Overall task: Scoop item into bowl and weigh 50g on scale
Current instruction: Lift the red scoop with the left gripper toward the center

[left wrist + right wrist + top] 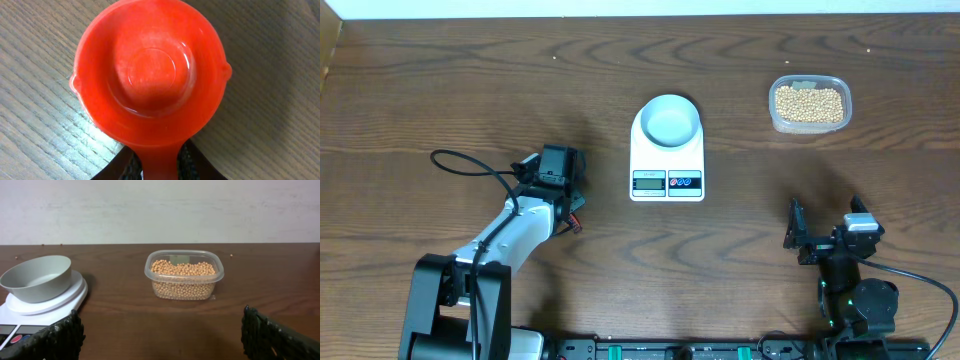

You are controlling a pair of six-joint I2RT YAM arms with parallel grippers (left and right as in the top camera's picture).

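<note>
My left gripper (160,167) is closing on the handle of a red scoop (150,70). The scoop is empty, its cup facing up just over the wooden table. In the overhead view the left gripper (556,172) is left of the white scale (666,183), and the scoop is mostly hidden under it. The pale bowl (669,121) stands empty on the scale. The tan beans (809,103) fill a clear tub at the back right. My right gripper (828,236) is open and empty, near the front right. It faces the beans (184,269), with the bowl (37,277) and scale (50,305) at its left.
The clear plastic tub (216,275) stands apart from the scale, to its right. A black cable (470,166) loops on the table left of the left arm. A white wall (160,210) rises behind the table's far edge.
</note>
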